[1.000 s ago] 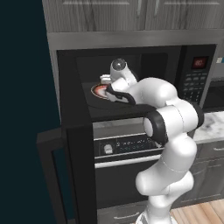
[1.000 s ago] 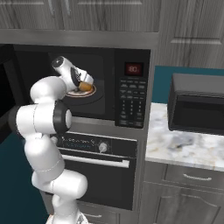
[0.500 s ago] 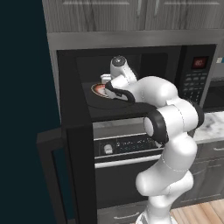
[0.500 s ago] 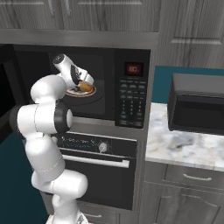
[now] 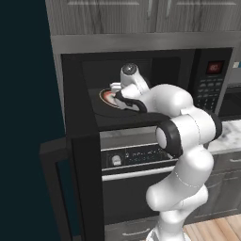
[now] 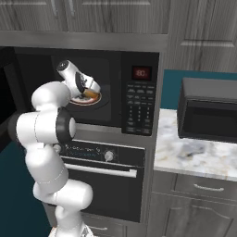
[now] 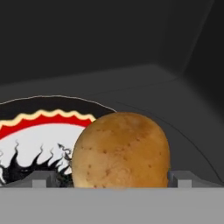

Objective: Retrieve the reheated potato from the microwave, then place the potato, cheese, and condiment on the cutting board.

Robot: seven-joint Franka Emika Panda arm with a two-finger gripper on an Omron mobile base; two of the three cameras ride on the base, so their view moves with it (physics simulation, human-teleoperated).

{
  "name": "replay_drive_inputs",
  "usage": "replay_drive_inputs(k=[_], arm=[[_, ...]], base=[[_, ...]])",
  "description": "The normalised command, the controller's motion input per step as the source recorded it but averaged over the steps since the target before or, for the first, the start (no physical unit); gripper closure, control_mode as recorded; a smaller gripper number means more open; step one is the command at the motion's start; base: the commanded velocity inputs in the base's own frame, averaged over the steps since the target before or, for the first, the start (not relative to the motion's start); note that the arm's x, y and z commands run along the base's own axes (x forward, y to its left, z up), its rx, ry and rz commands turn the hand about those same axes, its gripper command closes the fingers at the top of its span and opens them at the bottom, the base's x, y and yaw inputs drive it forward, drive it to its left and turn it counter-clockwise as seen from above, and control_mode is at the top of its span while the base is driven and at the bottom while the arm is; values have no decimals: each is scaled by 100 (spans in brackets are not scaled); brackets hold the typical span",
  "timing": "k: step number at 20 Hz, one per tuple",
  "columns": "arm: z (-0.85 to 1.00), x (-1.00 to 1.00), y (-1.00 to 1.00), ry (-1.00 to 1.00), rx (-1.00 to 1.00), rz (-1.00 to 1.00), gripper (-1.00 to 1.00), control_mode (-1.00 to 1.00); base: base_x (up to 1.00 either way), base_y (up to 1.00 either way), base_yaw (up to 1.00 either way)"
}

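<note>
The microwave [image 6: 139, 97] stands with its door [image 5: 80, 141] swung open to the left. Inside, a golden-brown potato [image 7: 121, 151] rests at the edge of a red, black and white patterned plate [image 7: 39, 131]. My arm reaches into the cavity, and my gripper [image 7: 113, 181] is open with one fingertip on each side of the potato. The right fingertip [image 7: 181, 179] is against it and the left one stands slightly off. From the right base the potato [image 6: 92, 95] shows just under the hand [image 6: 85, 85]. The cheese, condiment and cutting board are out of view.
A black oven [image 6: 106, 155] with knobs and a silver bar handle sits right below the microwave. To the right, a dark box [image 6: 208, 115] stands on a marble counter [image 6: 194, 155]. Grey wood cabinets [image 5: 141, 14] hang above. The cavity walls are close around the hand.
The hand has barely shifted inside the microwave cavity. The potato and the plate stay where they were.
</note>
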Motion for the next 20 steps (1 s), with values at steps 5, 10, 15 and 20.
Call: replay_drive_inputs(k=[5, 10, 15, 20], arm=[[-3, 7, -10, 0, 0, 0, -100, -100], [-1, 1, -5, 1, 0, 0, -100, -100], [-12, 6, -4, 4, 0, 0, -100, -100], [-30, 0, 0, 6, 1, 0, -100, -100]], base=[[0, 0, 0], [0, 0, 0], [0, 0, 0], [0, 0, 0]])
